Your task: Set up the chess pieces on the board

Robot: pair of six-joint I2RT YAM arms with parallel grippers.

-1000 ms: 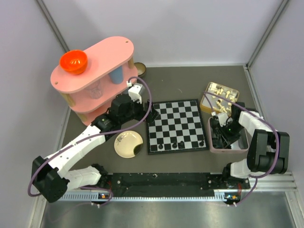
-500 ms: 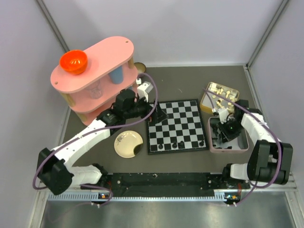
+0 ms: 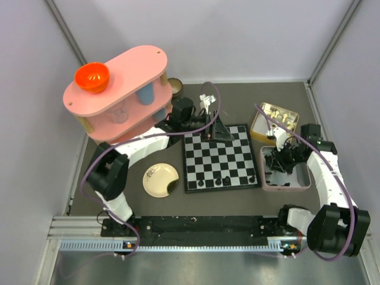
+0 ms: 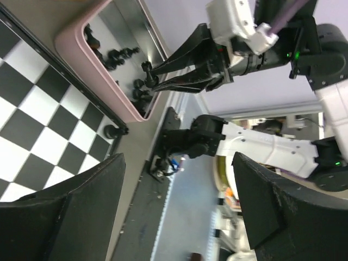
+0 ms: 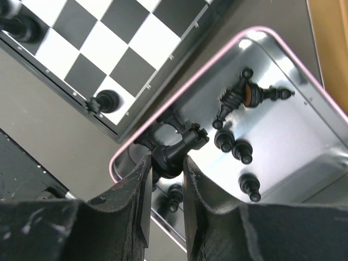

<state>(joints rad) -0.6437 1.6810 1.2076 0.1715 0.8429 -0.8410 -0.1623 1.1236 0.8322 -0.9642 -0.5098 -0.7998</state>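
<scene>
The board (image 3: 221, 157) lies mid-table, with several black chess pieces (image 3: 218, 180) standing along its near row. More black pieces (image 5: 234, 144) lie in a pink-rimmed tin (image 3: 285, 187) to the right of the board. My right gripper (image 5: 166, 163) is over this tin (image 5: 293, 130), shut on the base of a black crowned piece (image 5: 179, 147), and also shows in the top view (image 3: 278, 163). My left gripper (image 3: 217, 127) hovers over the board's far edge. Its fingers (image 4: 60, 212) are wide open and empty. The left wrist view shows the board (image 4: 32, 125) and the held piece (image 4: 145, 66).
A gold tin of cream chessmen (image 3: 273, 116) sits behind the pink tin. A round cream plate (image 3: 160, 180) lies left of the board. A pink three-level shelf (image 3: 119, 95) with an orange bowl (image 3: 91, 77) stands at the back left. One black rook (image 5: 103, 100) stands on the board's corner.
My left arm has swung from the board's left side to its far edge. My right gripper has shifted slightly left and back within the pink tin.
</scene>
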